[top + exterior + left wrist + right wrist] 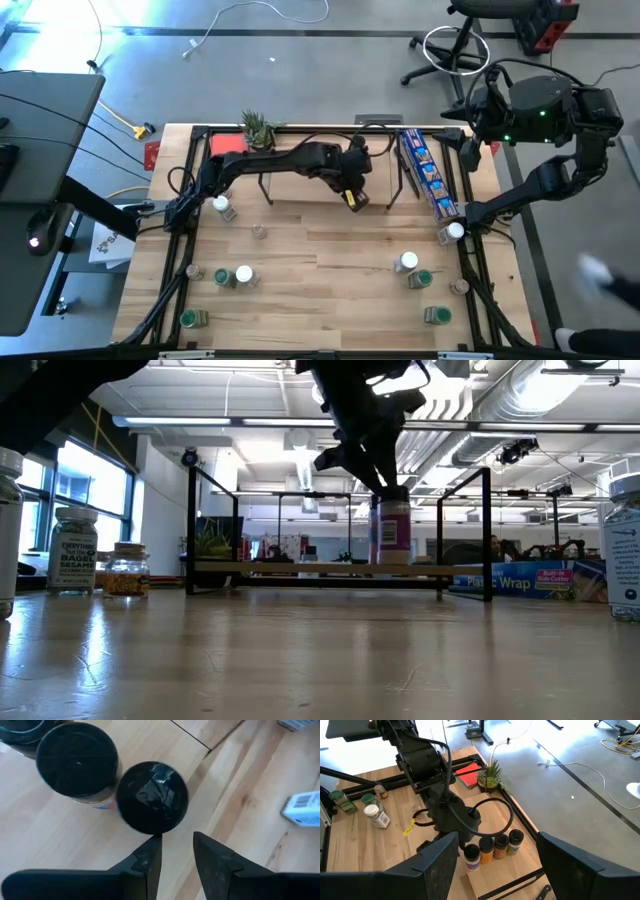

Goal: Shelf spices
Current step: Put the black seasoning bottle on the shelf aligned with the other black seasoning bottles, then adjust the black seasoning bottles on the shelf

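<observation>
My left gripper [175, 840] hangs over the shelf [300, 567] at the table's far middle, pointing steeply down. Its fingers stand a narrow gap apart with nothing between them. Just ahead of the fingertips stands a spice jar with a black lid [152, 797], upright on the shelf board, with a second black-lidded jar [77, 760] beside it. The right wrist view shows several jars [492, 849] in a row on the shelf under that gripper [451, 827]. More spice jars [232, 276] stand loose on the table. My right gripper [497, 837] waits open, high at the right. My left gripper has one fingertip [154, 842] at the near rim of the jar's black lid [150, 827], coming from above. I cannot tell whether it touches the lid. The jar stands upright on the shelf board.
A long blue printed box [428, 175] lies right of the shelf. A small plant [257, 128] and a red pad [228, 144] sit at the far edge. Loose jars stand left [222, 207] and right [407, 262]; the table's middle is bare wood.
</observation>
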